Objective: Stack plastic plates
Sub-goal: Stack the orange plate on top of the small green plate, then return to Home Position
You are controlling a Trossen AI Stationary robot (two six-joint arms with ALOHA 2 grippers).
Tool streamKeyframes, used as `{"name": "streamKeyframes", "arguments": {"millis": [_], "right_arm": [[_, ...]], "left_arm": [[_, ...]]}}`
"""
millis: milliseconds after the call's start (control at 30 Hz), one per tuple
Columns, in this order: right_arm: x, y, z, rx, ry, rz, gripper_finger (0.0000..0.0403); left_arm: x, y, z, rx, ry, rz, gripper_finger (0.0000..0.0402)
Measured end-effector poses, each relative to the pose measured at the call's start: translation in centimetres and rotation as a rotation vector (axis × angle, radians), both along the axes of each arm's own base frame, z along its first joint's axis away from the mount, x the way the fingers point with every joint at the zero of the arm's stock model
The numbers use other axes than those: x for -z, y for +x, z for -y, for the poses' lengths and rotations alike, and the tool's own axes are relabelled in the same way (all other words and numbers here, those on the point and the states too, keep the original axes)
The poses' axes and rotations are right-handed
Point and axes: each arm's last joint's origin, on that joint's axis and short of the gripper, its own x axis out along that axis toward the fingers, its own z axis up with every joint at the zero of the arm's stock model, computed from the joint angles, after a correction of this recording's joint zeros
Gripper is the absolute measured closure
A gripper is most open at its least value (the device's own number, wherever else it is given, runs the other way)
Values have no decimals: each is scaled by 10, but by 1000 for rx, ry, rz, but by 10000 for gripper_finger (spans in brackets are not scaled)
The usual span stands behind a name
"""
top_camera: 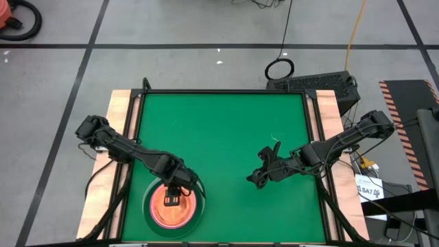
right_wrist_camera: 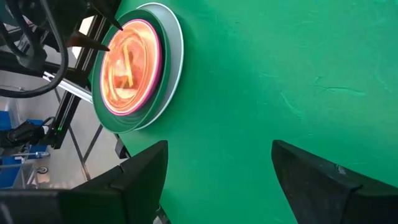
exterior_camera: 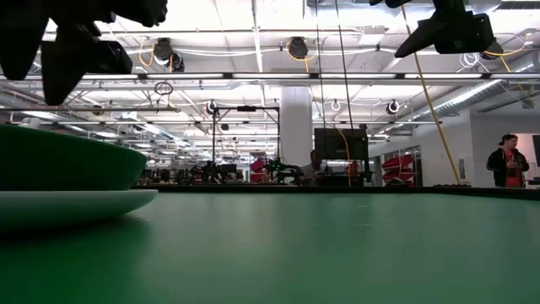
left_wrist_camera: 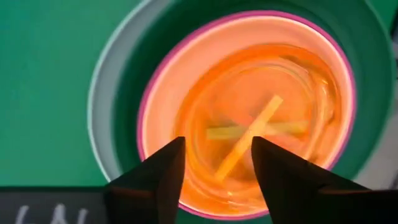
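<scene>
The plastic plates stand nested in one stack (top_camera: 173, 206) at the table's near left corner. The widest, a pale mint plate (left_wrist_camera: 99, 112), rests on the green mat. Inside it sit a dark green plate (left_wrist_camera: 130, 68), a hot pink one (left_wrist_camera: 146, 106) and translucent orange small ones (left_wrist_camera: 261, 81). The low view shows the dark green plate (exterior_camera: 59, 160) resting in the pale one (exterior_camera: 76, 203). My left gripper (left_wrist_camera: 217, 165) hangs open just over the stack's middle, pointing down. My right gripper (right_wrist_camera: 217, 168) is open above the mat's right half, away from the stack (right_wrist_camera: 134, 62).
Bare green mat (top_camera: 226, 137) spreads over the table's middle, far and right parts. Pale wooden boards (top_camera: 122, 110) and a black frame edge the mat on both sides. A person (exterior_camera: 509, 160) stands far off in the room behind.
</scene>
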Motion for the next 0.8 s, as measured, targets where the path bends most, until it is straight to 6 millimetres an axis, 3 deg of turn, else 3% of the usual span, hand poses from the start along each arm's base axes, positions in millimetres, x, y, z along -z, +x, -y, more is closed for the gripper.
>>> {"name": "streamKeyframes", "arguments": {"millis": [167,333,633,800], "right_arm": [[0,0,1,14,-13,6,122],[0,0,1,-11,-38,10,122],[0,0,1,-155,-178,26,122],[-1,1,0,-267,-286,50,132]], "left_arm": [[-1,2,-2,-27,19,13,184],[-13,10,-7,-75,8,54,181],[-64,31,-14,-112,158,318,182],[-97,38,-19,-119,227,462,218]]}}
